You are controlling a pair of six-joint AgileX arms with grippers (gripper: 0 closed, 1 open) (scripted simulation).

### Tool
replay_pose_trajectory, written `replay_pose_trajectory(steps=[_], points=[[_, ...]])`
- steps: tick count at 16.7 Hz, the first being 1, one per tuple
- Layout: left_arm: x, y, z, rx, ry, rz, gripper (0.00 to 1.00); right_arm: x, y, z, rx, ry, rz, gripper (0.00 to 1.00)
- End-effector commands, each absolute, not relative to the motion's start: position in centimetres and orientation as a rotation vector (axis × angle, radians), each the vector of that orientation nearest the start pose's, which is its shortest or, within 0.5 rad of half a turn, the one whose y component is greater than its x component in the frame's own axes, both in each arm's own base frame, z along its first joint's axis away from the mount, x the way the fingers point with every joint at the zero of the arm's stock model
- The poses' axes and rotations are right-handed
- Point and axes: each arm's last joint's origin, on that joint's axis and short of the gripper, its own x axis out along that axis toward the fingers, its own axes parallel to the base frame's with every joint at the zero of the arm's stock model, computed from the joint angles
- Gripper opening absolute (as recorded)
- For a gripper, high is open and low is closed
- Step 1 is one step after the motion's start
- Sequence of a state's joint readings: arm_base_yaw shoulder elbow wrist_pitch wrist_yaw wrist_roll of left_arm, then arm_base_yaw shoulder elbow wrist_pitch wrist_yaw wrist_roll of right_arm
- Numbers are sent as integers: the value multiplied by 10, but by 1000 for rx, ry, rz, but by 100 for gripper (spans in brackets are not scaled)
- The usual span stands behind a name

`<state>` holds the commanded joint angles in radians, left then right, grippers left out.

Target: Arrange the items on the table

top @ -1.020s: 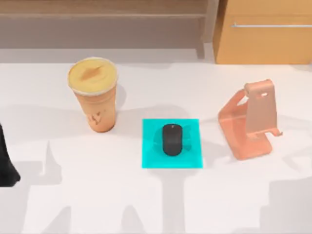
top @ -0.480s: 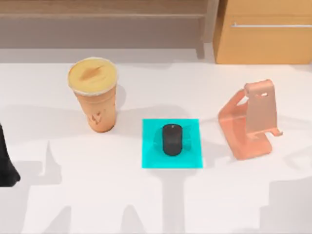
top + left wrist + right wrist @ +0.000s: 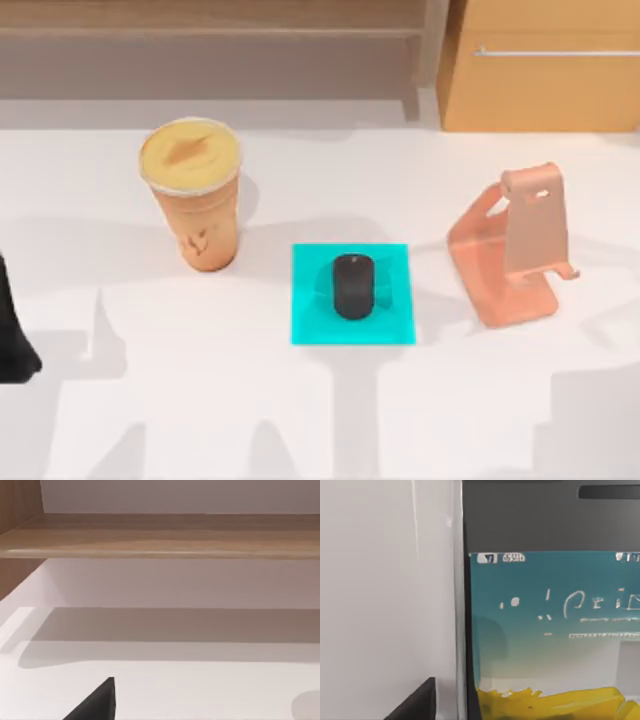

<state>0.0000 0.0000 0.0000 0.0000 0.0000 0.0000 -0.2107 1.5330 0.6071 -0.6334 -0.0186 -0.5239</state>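
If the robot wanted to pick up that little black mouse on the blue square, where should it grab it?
Probably from straight above, fingers closing across the narrow sides of the mouse. It lies flat on the cyan mat, its long axis running front to back in the top view, so its left and right flanks give the shortest, most parallel grip; its domed top offers no hold.

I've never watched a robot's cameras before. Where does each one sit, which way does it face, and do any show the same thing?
Top view: above the table, looking down on cup, mouse, mat, stand; dark left arm at the left edge.
Left wrist view: low, facing a wooden shelf; a dark gripper part shows.
Right wrist view: close over the smartphone.
All share the white table.
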Motion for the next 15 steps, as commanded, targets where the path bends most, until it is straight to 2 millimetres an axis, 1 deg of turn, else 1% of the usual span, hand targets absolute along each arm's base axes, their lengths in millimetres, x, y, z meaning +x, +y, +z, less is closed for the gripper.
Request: replay_pose_trajectory(steps=[1, 8, 9, 11, 15], points=[[106, -1, 160, 0, 0, 0, 100, 207, -44, 105, -235, 1539, 255, 0], [106, -1, 160, 0, 0, 0, 100, 207, -44, 105, -235, 1539, 255, 0], [106, -1, 160, 0, 0, 0, 100, 208, -44, 115, -238, 1525, 246, 0], [106, -1, 160, 0, 0, 0, 100, 209, -44, 118, -238, 1525, 246, 0], [106, -1, 160, 0, 0, 0, 100, 208, -44, 138, -238, 1529, 248, 0]])
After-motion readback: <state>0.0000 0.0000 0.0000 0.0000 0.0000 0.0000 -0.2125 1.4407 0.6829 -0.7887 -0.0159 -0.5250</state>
